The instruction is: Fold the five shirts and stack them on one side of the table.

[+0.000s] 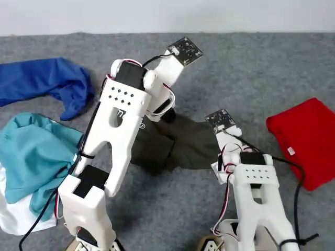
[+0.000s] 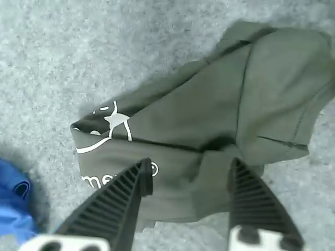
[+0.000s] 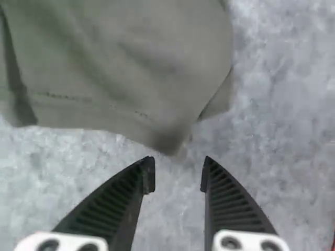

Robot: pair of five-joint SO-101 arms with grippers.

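A dark olive shirt [image 1: 180, 144] lies crumpled in the middle of the grey table, with white print on one part [image 2: 112, 125]. My left gripper [image 2: 191, 170] hangs open just above the olive shirt [image 2: 225, 99], its fingers either side of a fold near the printed end. My right gripper [image 3: 178, 170] is also open, hovering over bare carpet just off an edge of the olive shirt [image 3: 115, 63], with nothing between its fingers. A blue shirt [image 1: 47, 81], a teal shirt [image 1: 36, 157], a white shirt [image 1: 13, 219] and a red shirt [image 1: 306, 138] lie around it.
The blue shirt lies bunched at the back left; a bit of it [image 2: 13, 209] is near my left gripper. The teal shirt rests on the white one at the front left. The red shirt lies loosely folded at the right edge. Grey carpet [image 1: 261, 68] covers the table.
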